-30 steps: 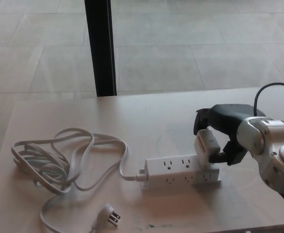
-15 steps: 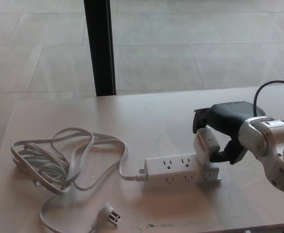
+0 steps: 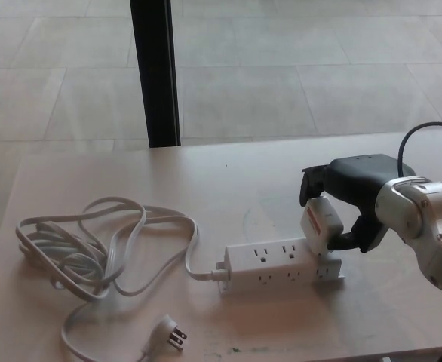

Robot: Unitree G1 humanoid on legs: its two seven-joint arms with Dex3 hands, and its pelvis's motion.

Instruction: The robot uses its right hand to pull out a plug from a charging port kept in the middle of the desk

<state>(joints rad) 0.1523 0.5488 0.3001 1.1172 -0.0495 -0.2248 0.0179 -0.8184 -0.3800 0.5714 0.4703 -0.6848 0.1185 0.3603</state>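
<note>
My right robot hand (image 3: 349, 202) is closed around the white plug (image 3: 320, 224), its black fingers (image 3: 312, 185) curled over the top and back of the block. The plug sits at the right end of the white power strip (image 3: 281, 266), near the middle of the worktop (image 3: 266, 181), and it leans, its top tipped left over the strip, away from my robot hand. I cannot see its prongs, so I cannot tell whether it is fully free of the socket.

My worry is that tilt: if the prongs are in the socket and I pull along the lean rather than straight out, they could bind, and the light strip could lift or drag with the plug since nothing pins it down. The strip's own cord (image 3: 93, 249) lies slack in loops to the left, so it would not hold it back. My grip could also slide off the smooth casing.

The plug's long axis runs up and slightly back-left; the strip's runs left to right across the worktop.
</note>
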